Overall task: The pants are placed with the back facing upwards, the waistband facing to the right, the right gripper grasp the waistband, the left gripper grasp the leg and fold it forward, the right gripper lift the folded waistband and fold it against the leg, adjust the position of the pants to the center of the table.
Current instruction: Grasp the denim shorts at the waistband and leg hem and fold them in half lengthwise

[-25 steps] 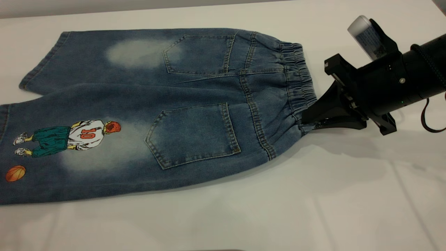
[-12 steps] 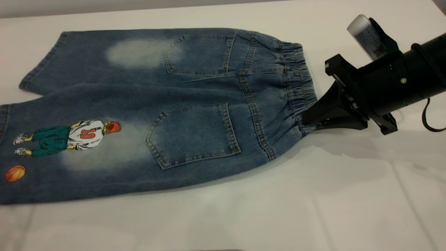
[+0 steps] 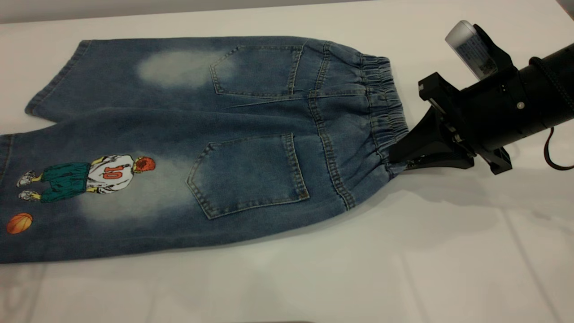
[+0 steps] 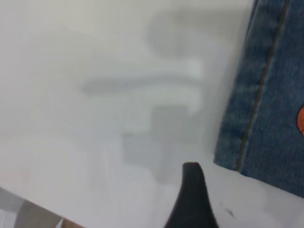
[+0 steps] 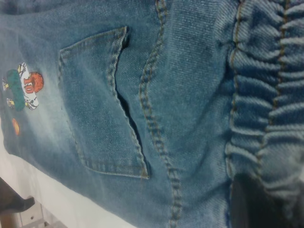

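The denim pants (image 3: 197,143) lie flat, back side up, on the white counter (image 3: 403,269). The right gripper (image 3: 397,157) has its fingers pinched on the near corner of the elastic waistband (image 3: 381,107), the cloth bunching just before them. The printed leg (image 3: 71,197) stretches well away from those fingers. Beside that leg's hem hovers the left gripper (image 4: 192,199); whether its fingers are spread cannot be told, only one being in view.

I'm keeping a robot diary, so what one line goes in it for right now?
right pincer: shut on waistband | left pincer: off the leg hem | pants: flat, unfolded
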Available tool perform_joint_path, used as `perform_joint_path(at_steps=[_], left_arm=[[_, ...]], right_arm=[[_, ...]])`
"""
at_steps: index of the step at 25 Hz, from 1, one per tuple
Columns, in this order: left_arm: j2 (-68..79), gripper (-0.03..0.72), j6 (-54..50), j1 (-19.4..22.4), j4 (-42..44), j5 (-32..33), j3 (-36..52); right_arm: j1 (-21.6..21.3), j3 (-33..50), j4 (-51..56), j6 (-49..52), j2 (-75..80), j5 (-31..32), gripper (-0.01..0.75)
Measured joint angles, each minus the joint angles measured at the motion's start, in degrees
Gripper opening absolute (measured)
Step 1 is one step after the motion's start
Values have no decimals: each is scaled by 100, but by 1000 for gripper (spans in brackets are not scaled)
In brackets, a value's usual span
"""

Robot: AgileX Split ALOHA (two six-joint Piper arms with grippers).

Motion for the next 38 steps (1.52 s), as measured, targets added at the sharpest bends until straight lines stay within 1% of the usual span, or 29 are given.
perform_joint_path(at_steps=[6, 9, 19, 24, 26, 27, 29, 33, 34, 35, 36, 38], left_arm=[[892, 525, 0, 0, 12, -632, -6], [1301, 525, 0, 0, 18, -790, -6], [1534, 524, 10, 0, 581, -841, -63], [1541, 522, 113, 0, 622, -822, -70], [1546, 507, 119, 0, 651, -803, -70], [1546, 493, 125, 0, 680, -803, -70], [1576, 432, 131, 0, 753, -853, -71], [1595, 221, 135, -5, 809, -1007, -76], [1607, 143, 135, -5, 822, -1052, -76], [1614, 85, 135, -5, 835, -1096, -76], [1620, 56, 135, -5, 845, -1118, -76], [1614, 39, 135, -5, 849, -1127, -76]], right_arm=[[0, 0, -5, 0, 0, 0, 37], [0, 0, -5, 0, 0, 0, 37], [0, 0, -15, 0, 0, 6, 37], [0, 0, -17, 0, 0, 11, 37], [0, 0, -17, 0, 0, 11, 37], [0, 0, -17, 0, 0, 11, 37], [0, 0, -17, 0, 0, 11, 37], [0, 0, -28, 0, 0, 24, 37], [0, 0, -28, 0, 0, 30, 37], [0, 0, -33, 0, 0, 44, 37], [0, 0, -39, 0, 0, 59, 37], [0, 0, -39, 0, 0, 64, 37]])
